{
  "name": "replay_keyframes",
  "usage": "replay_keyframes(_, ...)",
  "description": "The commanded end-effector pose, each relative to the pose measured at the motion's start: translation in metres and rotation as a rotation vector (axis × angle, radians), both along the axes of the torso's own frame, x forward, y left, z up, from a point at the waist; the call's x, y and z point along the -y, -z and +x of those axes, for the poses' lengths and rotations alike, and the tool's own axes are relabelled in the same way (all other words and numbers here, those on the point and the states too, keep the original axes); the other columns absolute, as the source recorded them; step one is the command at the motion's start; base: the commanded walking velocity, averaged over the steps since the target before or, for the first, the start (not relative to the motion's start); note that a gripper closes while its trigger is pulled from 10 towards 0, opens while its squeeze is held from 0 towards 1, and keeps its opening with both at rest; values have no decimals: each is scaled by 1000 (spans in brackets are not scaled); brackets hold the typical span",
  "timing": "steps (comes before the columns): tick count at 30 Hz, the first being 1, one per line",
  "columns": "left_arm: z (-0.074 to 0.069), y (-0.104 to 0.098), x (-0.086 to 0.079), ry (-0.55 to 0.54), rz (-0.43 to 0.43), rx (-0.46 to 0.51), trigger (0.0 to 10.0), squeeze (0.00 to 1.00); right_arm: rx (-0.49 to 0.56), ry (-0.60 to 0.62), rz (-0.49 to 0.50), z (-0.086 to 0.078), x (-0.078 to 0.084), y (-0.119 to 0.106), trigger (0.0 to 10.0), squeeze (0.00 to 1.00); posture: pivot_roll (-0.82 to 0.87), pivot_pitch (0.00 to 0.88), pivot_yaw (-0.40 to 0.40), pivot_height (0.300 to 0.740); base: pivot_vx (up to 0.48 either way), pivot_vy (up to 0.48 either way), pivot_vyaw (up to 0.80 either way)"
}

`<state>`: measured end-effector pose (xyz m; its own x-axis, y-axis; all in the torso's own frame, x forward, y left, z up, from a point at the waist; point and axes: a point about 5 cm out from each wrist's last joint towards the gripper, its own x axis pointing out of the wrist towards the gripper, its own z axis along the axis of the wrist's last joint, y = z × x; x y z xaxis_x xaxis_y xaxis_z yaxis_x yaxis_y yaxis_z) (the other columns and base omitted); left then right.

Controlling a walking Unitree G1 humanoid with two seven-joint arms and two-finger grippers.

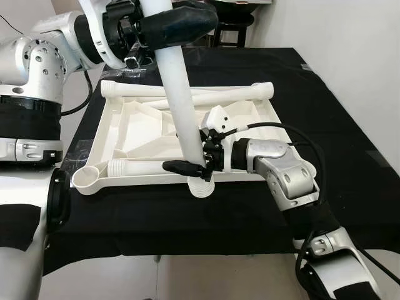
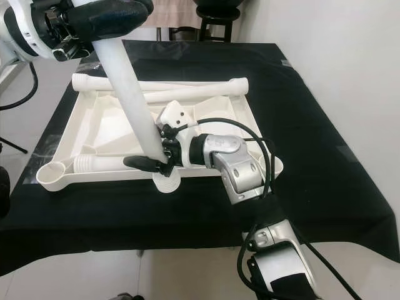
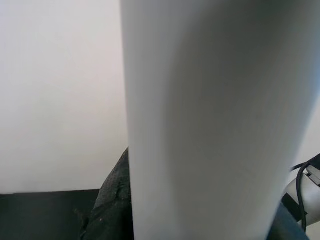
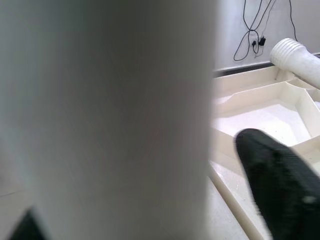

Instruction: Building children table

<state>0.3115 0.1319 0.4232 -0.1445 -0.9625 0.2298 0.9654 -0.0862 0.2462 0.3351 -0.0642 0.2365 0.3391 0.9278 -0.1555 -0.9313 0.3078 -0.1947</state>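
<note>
Black table (image 1: 350, 162), right gripper (image 1: 195, 167) perhaps clamping half-hidden leg (image 1: 181, 100).

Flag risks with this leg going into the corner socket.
1. The upright leg leans, still away from the corner sockets; its thread could cross or jam.
2. Left gripper holds it high and right gripper low; uneven pushing could tip the tabletop.
3. Loose legs lying on the tabletop could roll off.

Smooth matt white plastic leg (image 1: 181, 100); black cloth (image 1: 250, 212)
</note>
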Motion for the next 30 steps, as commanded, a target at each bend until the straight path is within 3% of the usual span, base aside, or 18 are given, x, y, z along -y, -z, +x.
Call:
replay_keyframes(1, -20, -23, 16, 215, -89, 79, 0, 0, -33, -52, -46, -7, -22, 13, 4078, 0, -3, 92, -19, 740, 0, 0, 0)
replay_keyframes(2, -20, -23, 16, 215, -90, 79, 0, 0, -35, -52, -48, -7, -22, 13, 0, 0, -3, 92, -18, 740, 0, 0, 0)
replay_keyframes(17, -19, -25, 21, 241, -94, 84, 0, 0, -50, -48, -62, -9, -24, 18, 0, 0, -7, 95, -12, 740, 0, 0, 0)
replay_keyframes(18, -17, -26, 22, 210, -123, 76, 4078, 400, -52, -35, -56, -8, -24, 18, 0, 0, -9, 97, -11, 740, 0, 0, 0)
replay_keyframes(19, -17, -26, 22, 210, -123, 76, 4078, 400, -52, -35, -56, -8, -24, 18, 0, 0, -9, 97, -11, 740, 0, 0, 0)
replay_keyframes(20, -18, -26, 20, 219, -143, 69, 10000, 1000, -51, -8, -37, -6, -24, 16, 0, 0, -13, 97, -10, 740, 0, 0, 0)
replay_keyframes(23, -21, -26, 16, 204, -174, 83, 10000, 1000, -51, 54, 8, 0, -21, 11, 0, 0, -13, 100, -12, 740, 0, 0, 0)
replay_keyframes(26, -16, -35, -8, 58, -338, 98, 10000, 1000, -69, 176, 130, 13, -8, -2, 0, 0, -15, 106, -13, 740, 0, 0, 0)
replay_keyframes(28, -16, -36, -14, 32, -372, 96, 10000, 1000, -74, 194, 154, 15, -6, -4, 0, 0, -15, 106, -13, 740, 0, 0, 0)
replay_keyframes(30, -15, -41, -31, -73, -461, 111, 10000, 1000, -64, 242, 233, 19, 3, -14, 0, 0, -21, 112, -14, 740, 0, 0, 0)
